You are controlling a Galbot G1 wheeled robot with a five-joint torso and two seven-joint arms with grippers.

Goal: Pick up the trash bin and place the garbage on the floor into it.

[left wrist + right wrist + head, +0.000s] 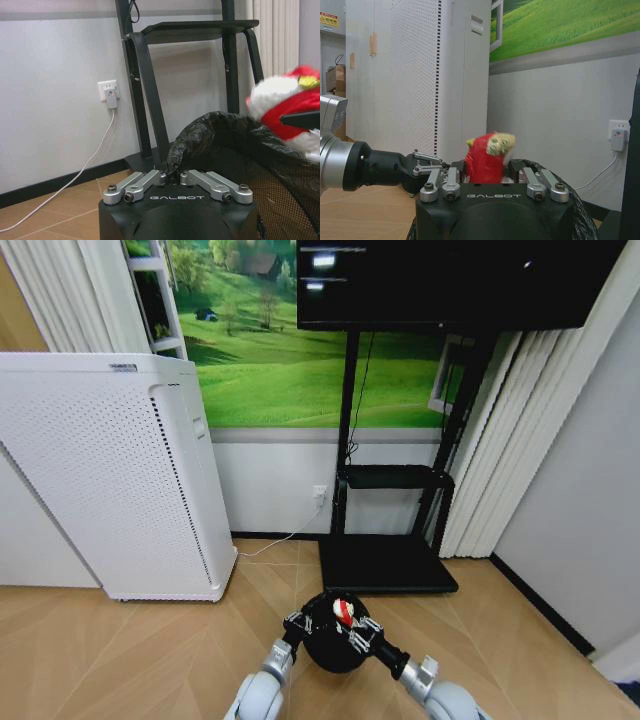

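Both pincers met at the trash bin [335,640], which hung low in front of the black TV stand [390,560] and to the right of the big white perforated appliance [110,480]. Largest first: the appliance stood against the wall, the stand's base plate lay just behind the bin, and the bin itself, lined with a crinkled black bag, sat between the two arms. The left pincer [172,176] was pressed together on the bin's left rim, pinching the bag's edge, apparently to keep the bin lifted and its mouth steady. The right pincer [487,175] was opening to release a crumpled red-and-white wrapper [487,159] above the bin's opening. From the head camera the wrapper was a small red-and-white spot over the dark mouth. The left wrist camera showed the mesh wall of the bin and a wall socket [109,92] with a white cable, while the right wrist camera showed the left arm reaching in beside the appliance.
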